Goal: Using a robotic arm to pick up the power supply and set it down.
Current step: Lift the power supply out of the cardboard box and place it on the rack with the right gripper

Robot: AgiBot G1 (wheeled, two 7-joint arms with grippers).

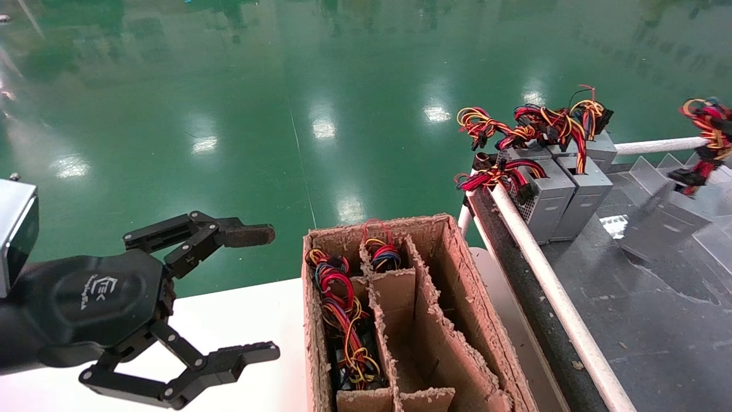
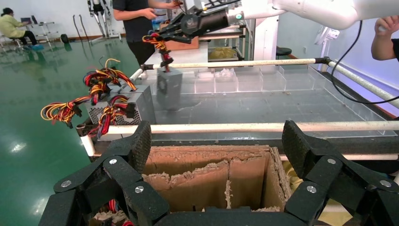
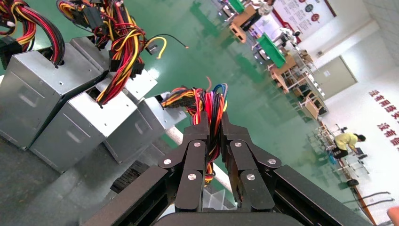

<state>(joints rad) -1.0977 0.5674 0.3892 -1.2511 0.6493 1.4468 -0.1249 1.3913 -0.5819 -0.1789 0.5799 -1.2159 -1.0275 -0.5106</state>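
A divided corrugated cardboard box (image 1: 434, 297) is set near centre, with wire bundles (image 1: 343, 312) held in its left compartments. To its right a dark conveyor surface (image 1: 646, 320) is laid, with grey metal power supplies (image 1: 563, 194) grouped at its far left corner.

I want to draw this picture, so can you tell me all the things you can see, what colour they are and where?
Grey metal power supply box: one, hanging by its red-yellow-black wires over the dark conveyor, held by the right gripper.
Other grey power supply boxes: at least three, clustered at the conveyor's far left end.
Brown cardboard box with dividers: one, beside the conveyor, coloured wires in two compartments.
Dark conveyor with white rails: one, right side.
White table: one, under the left gripper.
Right gripper: black, shut on the wires.
Left gripper: black, open, over the table.
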